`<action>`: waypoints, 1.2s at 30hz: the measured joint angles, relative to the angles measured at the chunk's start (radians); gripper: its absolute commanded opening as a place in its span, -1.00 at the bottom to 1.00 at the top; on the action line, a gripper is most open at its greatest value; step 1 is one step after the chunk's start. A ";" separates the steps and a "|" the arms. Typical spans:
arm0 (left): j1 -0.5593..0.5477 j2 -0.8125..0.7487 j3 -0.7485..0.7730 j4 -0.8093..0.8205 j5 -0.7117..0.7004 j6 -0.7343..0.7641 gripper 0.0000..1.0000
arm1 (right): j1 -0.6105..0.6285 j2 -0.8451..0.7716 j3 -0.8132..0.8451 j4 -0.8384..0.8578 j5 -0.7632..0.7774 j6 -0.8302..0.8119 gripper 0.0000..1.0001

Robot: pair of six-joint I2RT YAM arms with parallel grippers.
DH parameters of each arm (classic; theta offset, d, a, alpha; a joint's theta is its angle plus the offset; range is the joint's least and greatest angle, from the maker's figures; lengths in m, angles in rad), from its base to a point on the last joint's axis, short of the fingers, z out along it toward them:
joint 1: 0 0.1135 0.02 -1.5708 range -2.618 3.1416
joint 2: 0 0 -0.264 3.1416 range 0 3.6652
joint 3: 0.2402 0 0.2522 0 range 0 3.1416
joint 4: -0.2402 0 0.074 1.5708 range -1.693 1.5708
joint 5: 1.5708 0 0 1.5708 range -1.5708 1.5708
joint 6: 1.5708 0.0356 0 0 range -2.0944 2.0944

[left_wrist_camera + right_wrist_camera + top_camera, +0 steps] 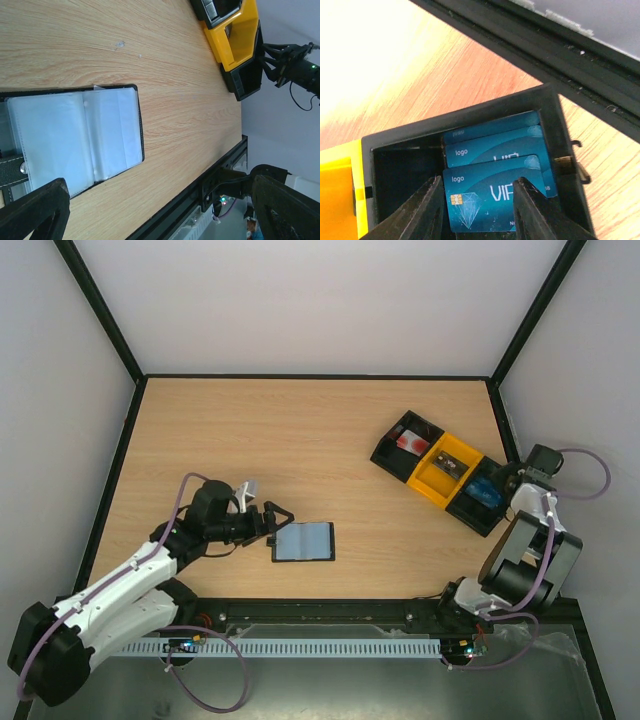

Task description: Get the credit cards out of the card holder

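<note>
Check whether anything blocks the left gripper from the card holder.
Nothing visible does. The left gripper is open right at the left edge of the card holder, which lies spread open on the wooden table. The black-and-yellow tray sits well off to the right.

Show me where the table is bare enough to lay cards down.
Bare wood lies between the card holder and the tray, and along the far side. Crowded: the left pincer at the holder's left edge, the right pincer in the tray's nearest compartment.
</note>
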 measured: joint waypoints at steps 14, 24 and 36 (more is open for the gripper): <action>0.050 0.122 0.000 -0.008 -0.092 0.073 0.99 | 0.154 -0.119 0.043 -0.046 0.076 0.098 -0.22; 0.086 0.267 -0.045 0.060 -0.110 0.115 0.97 | 0.347 -0.285 0.053 -0.102 0.043 0.100 -0.23; 0.090 0.255 -0.063 0.138 -0.057 0.114 0.93 | 0.666 -0.438 -0.042 -0.105 0.070 0.127 -0.25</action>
